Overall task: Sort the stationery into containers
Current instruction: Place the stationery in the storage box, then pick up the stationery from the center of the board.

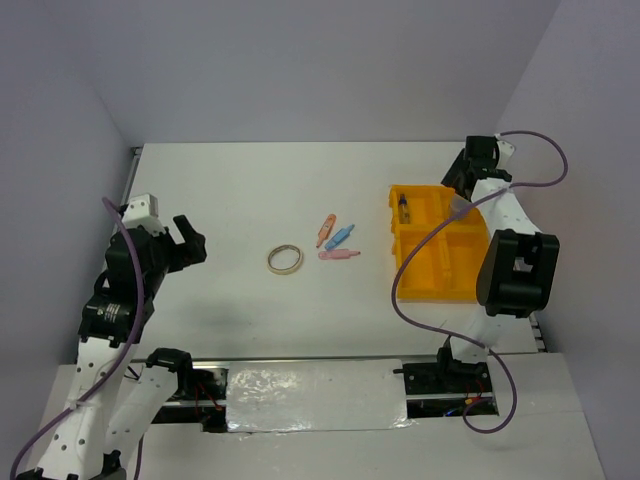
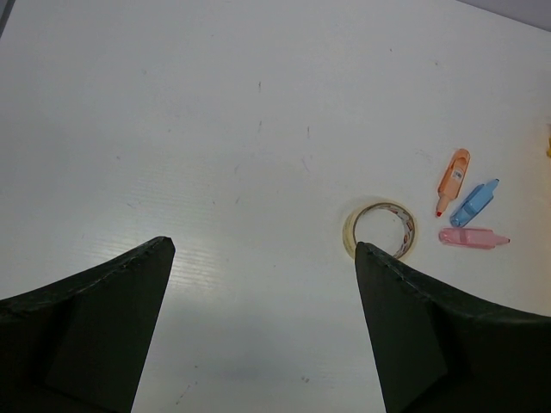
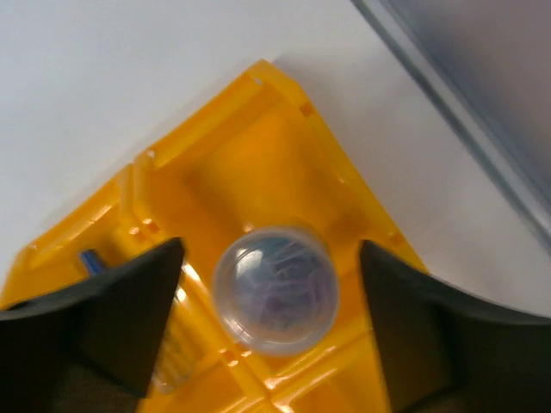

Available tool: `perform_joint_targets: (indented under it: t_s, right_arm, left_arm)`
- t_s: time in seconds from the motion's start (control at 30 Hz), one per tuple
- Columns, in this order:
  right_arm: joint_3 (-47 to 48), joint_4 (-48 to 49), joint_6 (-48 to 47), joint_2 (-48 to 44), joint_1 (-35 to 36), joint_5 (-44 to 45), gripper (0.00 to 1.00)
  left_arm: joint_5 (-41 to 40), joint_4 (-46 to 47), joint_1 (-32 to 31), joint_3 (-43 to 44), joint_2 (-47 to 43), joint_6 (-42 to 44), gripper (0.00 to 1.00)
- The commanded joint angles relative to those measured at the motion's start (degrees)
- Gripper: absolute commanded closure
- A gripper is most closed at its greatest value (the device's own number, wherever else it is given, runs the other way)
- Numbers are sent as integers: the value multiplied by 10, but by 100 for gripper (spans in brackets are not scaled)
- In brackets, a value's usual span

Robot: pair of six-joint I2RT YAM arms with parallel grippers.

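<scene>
Between the parted fingers of the right gripper (image 3: 271, 249), in a far corner compartment of the yellow tray (image 3: 258, 163): clear round pot (image 3: 275, 288), purplish contents, judged light, rigid, slick-walled, best pinched across its sides; left gripper (image 2: 263, 245) gaping, empty, well left of the tape ring (image 2: 349, 234).

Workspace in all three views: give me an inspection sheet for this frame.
Surface: white table, faint marks only.
Job's things: yellow tray at right holds a clear round capsule and a small bottle; tape ring, orange piece, blue piece, pink piece lie loose mid-table.
Clutter: nothing seen.
Grippers: left gripper open, empty; right gripper open, straddling the capsule, not touching.
Cables: purple cables along both arms; one crosses the tray.
Surroundings: plain pale walls.
</scene>
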Motion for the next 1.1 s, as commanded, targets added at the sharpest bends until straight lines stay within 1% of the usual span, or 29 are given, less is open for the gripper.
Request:
perform_joint_targets:
  t_s: [0.0,0.03,0.17,0.23,0.3,0.33,0.4,0.43,0.5,0.53,0.57,0.6,0.63,0.67,0.7,0.73,0.77,0.83,0.87,0.9,0.97,1.07]
  right_arm:
    - [15,35,7,-19,-4,-26,3]
    - [23,31,7,-19,-4,-27,0]
    - [32,10,-4,-36,2,-36,0]
    - [29,-1,0,-57,14,-40,0]
    - [15,11,-16,-80,40,-55,0]
    - [3,12,-17,-104,93,-37,0]
    - [-14,18,-26,-132,153,-15,0]
    - [-46,47,-33,-164,216,-20,1]
    - [-100,93,-63,-192,284,-82,5]
    - [-108,119,-70,-201,317,-102,7]
    - [-108,121,-81,-197,379,-125,16]
    - [-105,120,-83,-187,408,-129,23]
    - [-95,121,-86,-158,433,-137,30]
    - [-90,126,-102,-142,474,-153,42]
    - [-72,128,-109,-100,492,-178,45]
    - [-57,118,-118,-74,511,-176,48]
    - [-38,104,-132,-47,545,-166,48]
    - [43,59,-154,56,588,-124,49]
    - [61,52,-157,56,597,-123,49]
    - [78,42,-159,99,606,-105,49]
    - [127,9,-156,154,625,-91,49]
    - [140,7,-153,176,636,-92,50]
  left_arm:
    - [9,14,4,10,6,10,1]
    - [9,14,4,10,6,9,1]
    - [9,15,4,9,6,9,1]
    - [9,15,4,9,7,9,1]
    - [8,14,4,10,10,9,1]
    - [7,14,4,10,12,9,1]
    - [6,14,4,10,14,9,1]
    - [4,13,4,11,16,9,1]
    - [3,11,4,11,21,9,1]
    - [2,10,4,11,21,8,1]
    - [-3,9,4,12,23,6,1]
    - [-3,9,4,12,24,6,1]
    - [-4,8,4,12,23,6,1]
    - [-5,8,5,12,23,6,1]
    - [-7,8,5,11,23,6,1]
    - [-9,8,5,11,21,5,1]
    - [-12,7,5,11,20,4,1]
    - [-15,6,5,11,18,4,1]
    - [-18,6,5,11,17,3,1]
    - [-24,4,5,11,17,2,1]
    - [-46,-5,5,16,20,-4,1]
    - [-53,-10,5,17,27,-7,1]
